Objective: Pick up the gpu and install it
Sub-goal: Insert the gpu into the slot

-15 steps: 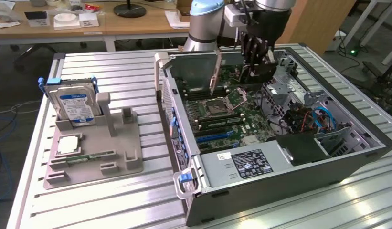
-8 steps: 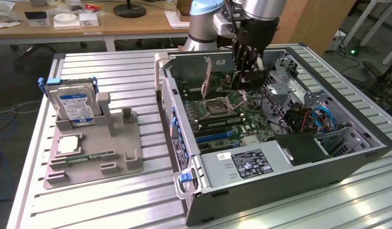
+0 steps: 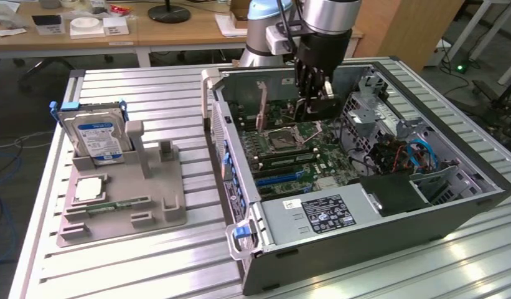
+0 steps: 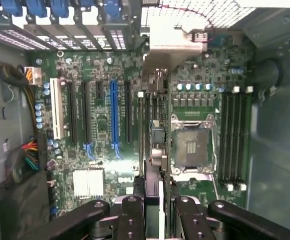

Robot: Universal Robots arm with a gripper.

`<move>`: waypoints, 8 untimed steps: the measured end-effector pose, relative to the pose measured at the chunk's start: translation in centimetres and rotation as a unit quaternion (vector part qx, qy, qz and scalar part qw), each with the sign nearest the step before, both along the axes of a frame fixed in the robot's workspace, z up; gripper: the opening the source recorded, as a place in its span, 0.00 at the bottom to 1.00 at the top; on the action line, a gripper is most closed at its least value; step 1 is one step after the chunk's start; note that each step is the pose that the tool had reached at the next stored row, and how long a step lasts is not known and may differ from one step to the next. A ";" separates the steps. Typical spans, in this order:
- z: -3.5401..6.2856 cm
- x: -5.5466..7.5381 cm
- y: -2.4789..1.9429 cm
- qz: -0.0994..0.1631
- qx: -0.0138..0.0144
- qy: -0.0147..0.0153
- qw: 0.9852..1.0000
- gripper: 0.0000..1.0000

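item: gpu [image 3: 309, 111], hanging edge-on above the motherboard [image 4: 100, 125] inside the open computer case [image 3: 363, 230], pinched between the part-closed fingers of the tool [image 4: 157, 202]; judged light, stiff and fragile, best gripped along the board's upper edge, never by its components. crowding it: blue slot [image 4: 114, 115], cpu socket [image 4: 192, 145], memory sticks [image 4: 232, 135], cable bundle [image 4: 27, 155]; hard drive [image 3: 96, 134] stands well apart in a grey holder [image 3: 147, 205] on the counter [image 3: 139, 261].

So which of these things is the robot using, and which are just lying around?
Using: gpu, held in the fingers; motherboard; case.
Lying around: hard drive, memory stick, chip, grey stand.
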State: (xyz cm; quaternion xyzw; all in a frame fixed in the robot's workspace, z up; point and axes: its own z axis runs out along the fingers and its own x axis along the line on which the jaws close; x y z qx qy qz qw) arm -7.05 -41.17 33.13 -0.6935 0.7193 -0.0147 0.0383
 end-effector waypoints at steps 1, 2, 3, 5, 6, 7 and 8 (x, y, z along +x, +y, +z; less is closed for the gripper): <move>-0.11 0.0 -0.28 0.000 0.000 0.000 1.000 0.28; -0.20 0.0 -0.56 -0.001 0.000 0.000 1.000 0.28; -0.28 0.0 -0.83 -0.001 0.000 0.000 1.000 0.28; -0.58 0.0 -1.22 -0.002 0.000 0.000 1.000 0.28; -0.72 0.0 -1.41 -0.002 0.000 0.000 1.000 0.28; -0.84 0.0 -1.64 -0.003 0.000 0.000 1.000 0.28; -0.92 0.0 -1.89 -0.003 0.000 0.000 1.000 0.28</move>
